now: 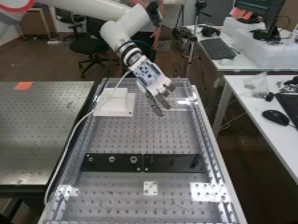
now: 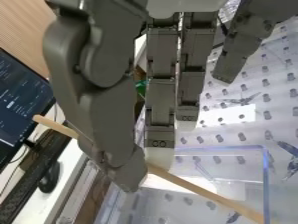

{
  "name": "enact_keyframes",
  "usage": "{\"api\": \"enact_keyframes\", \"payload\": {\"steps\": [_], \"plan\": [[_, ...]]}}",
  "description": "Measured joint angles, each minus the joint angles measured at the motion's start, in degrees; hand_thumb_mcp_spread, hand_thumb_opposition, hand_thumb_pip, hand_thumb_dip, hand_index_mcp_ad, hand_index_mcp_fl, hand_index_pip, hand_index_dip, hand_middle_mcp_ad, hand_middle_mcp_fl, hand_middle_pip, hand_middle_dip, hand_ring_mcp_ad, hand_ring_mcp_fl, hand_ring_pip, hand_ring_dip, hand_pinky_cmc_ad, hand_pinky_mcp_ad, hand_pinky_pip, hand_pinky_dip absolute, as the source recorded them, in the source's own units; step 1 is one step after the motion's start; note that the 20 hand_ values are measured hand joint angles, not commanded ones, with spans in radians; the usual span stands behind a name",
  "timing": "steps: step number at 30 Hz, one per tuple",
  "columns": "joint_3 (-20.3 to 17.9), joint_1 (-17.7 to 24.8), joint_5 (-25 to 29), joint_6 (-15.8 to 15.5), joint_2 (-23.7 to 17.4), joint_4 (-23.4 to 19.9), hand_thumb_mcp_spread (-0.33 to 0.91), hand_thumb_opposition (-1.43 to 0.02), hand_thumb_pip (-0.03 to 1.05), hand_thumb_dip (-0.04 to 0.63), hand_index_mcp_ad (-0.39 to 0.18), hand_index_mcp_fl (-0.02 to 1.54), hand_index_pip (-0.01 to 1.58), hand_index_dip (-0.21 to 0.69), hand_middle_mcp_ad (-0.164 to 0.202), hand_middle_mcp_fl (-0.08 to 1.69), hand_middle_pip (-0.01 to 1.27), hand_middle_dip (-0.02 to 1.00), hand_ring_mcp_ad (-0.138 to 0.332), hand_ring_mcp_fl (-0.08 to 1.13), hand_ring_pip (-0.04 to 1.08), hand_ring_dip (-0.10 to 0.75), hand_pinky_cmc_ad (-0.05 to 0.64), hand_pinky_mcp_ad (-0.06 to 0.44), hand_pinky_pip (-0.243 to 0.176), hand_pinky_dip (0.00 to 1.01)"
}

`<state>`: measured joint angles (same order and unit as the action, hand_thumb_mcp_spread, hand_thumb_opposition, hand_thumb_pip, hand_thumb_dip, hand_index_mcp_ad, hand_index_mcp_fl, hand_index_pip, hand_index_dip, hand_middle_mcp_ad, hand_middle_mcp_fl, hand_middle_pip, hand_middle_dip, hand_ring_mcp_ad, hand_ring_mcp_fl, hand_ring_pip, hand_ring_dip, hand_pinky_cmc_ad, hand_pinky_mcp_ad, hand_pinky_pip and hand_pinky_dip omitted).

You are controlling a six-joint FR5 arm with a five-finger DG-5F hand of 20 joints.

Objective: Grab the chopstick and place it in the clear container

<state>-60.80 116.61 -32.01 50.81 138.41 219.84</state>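
From afar, I am looking down a perforated metal bench [image 1: 133, 135], with the white robot arm [image 1: 118, 36] leaning in from the high view's upper left over its far end. A black strip [image 1: 120, 163] with round knobs is lying crosswise on the nearer part of the bench. Beyond it, a stepped white block [image 1: 116, 104] is sitting beside the hand's side of the bench. The blue-edged clear container [image 2: 265, 172] is standing below the hand [image 1: 160, 92], which I am holding narrow, thumb and fingers pinching the wooden chopstick [image 2: 193, 187]. The chopstick is slanting past the thumb on both sides, one length crossing the container in the wrist view; whether that end is above or inside it, I cannot tell.
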Motion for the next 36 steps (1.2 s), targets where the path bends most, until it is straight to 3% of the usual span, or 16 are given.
{"api": "enact_keyframes", "payload": {"steps": [23,30,36], "plan": [[0.6,0.0,-1.5,0.1,1.3,0.1,0.51,-1.22,0.50,0.250,-0.173,1.16,0.78,0.033,0.063,1.31,0.48,0.36,0.052,0.66,0.21,0.387,0.387,0.260,-0.028,0.57],[1.0,-0.1,-2.8,-2.1,1.3,-0.8,0.50,-1.22,0.50,0.236,-0.173,1.16,0.80,0.033,0.066,1.32,0.53,0.36,0.051,0.63,0.21,0.379,0.387,0.264,-0.028,0.58],[1.2,-0.3,-3.8,-4.2,1.3,-2.0,0.48,-1.23,0.50,0.220,-0.173,1.10,0.85,0.033,0.065,1.28,0.58,0.36,0.051,0.52,0.23,0.349,0.380,0.278,-0.028,0.63]]}}
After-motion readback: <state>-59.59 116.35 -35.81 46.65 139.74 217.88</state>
